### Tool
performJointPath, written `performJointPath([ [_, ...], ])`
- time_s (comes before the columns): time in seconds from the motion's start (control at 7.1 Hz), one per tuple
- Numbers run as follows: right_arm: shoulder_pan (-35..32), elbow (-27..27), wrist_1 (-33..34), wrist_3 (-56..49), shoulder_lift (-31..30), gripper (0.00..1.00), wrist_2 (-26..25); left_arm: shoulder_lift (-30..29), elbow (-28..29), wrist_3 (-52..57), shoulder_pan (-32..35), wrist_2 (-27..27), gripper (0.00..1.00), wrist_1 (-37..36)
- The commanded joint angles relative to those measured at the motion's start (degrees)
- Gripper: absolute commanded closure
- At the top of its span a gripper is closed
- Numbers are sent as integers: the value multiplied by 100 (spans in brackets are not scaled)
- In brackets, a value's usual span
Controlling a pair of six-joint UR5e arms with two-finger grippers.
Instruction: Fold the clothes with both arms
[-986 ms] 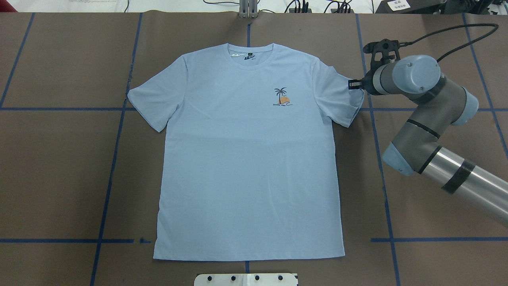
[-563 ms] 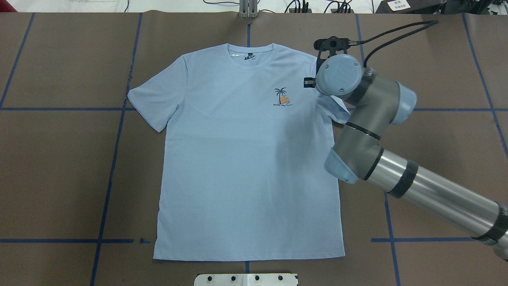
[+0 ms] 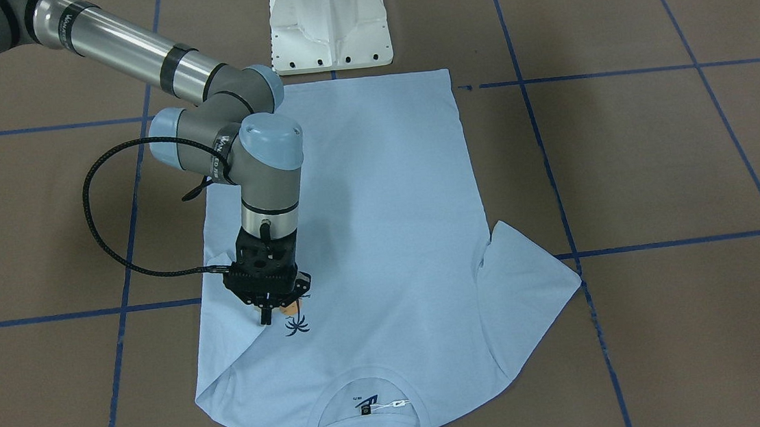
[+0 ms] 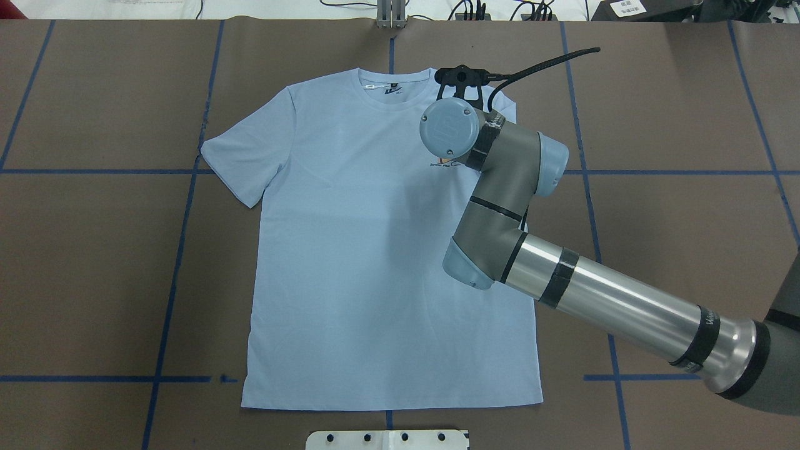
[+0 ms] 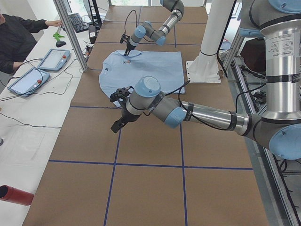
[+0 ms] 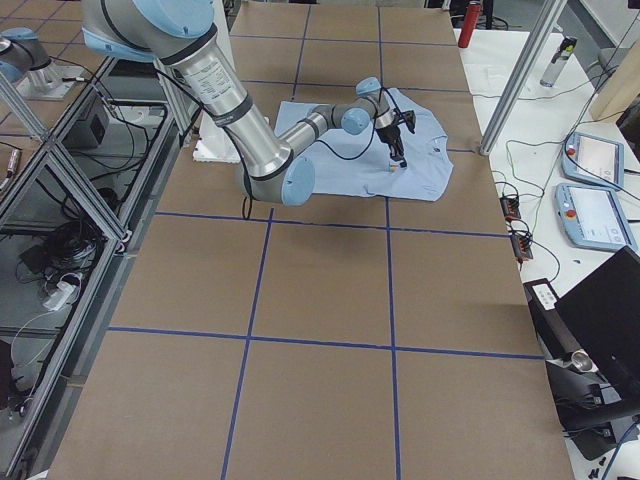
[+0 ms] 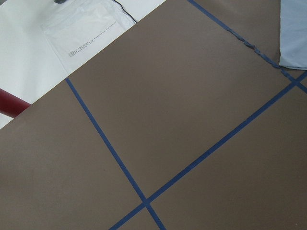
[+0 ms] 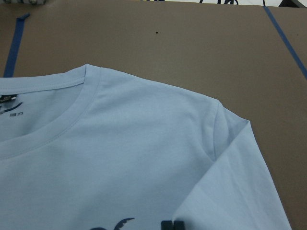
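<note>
At the lower left of the front-facing view, the right arm (image 3: 220, 117) reaches down onto the T-shirt (image 3: 386, 206). The shirt lies face up on the worktop (image 3: 657, 162), its collar toward the bottom edge. The right fingers (image 3: 266, 315) sit just beside the palm print (image 3: 297, 326). They are drawn close together and appear to pinch the hem of the near sleeve (image 3: 227, 354), which is turned inward over the chest. Held so, the cloth makes a slanting crease at the shoulder, probably the first fold. The other sleeve (image 3: 530, 283) lies spread out at the right.

In the overhead view, the right arm's wrist (image 4: 450, 128) hides both the print and the fingers, and the T-shirt (image 4: 350, 269) fills the centre.

In the left-side view, the left arm (image 5: 207, 115) hangs over bare worktop near the shirt. Whether the left fingers (image 5: 116, 126) are parted cannot be told, and the arm seems to be waiting its turn.

The right-side view shows the right arm (image 6: 225, 100) stretched across to the T-shirt (image 6: 425, 175).

The left wrist view holds mostly brown worktop, blue tape (image 7: 110, 148) and a corner of the T-shirt (image 7: 295, 33) at upper right.

At the bottom edge of the right wrist view, two dark fingertips (image 8: 166, 225) stand side by side at the corner of the folded sleeve (image 8: 240, 182).
</note>
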State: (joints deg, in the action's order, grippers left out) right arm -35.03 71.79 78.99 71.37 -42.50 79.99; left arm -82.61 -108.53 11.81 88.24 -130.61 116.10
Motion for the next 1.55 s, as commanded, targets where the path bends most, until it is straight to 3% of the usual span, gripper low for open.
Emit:
performJointPath([
  [0.0, 5, -304, -7, 227, 285, 100, -1, -1, 24, -3, 0, -9, 0, 0],
  [0.14, 31, -306, -33, -6, 295, 1, 16, -10, 51, -20, 0, -9, 0, 0],
  [0.28, 14, -280, -129, -104, 478, 0, 86, -18, 42, -20, -8, -9, 0, 0],
  [0.56, -248, 87, -69, -515, 463, 0, 944, -167, 25, -621, -44, 17, 0, 78],
  [0.85, -800, 1174, -68, -1803, -412, 0, 1743, -247, 121, -1580, -236, 9, 0, 176],
  [0.99, -1247, 1580, -68, -2228, -782, 0, 2540, -360, 147, -2368, -368, 26, 0, 393],
  [1.27, -1961, 2633, -86, -3002, -1800, 0, 3625, -414, 462, -4091, -1086, 122, 0, 1409],
  [1.41, -2190, 2960, -147, -3171, -2302, 0, 3794, -484, 551, -4760, -1525, 610, 0, 1737],
])
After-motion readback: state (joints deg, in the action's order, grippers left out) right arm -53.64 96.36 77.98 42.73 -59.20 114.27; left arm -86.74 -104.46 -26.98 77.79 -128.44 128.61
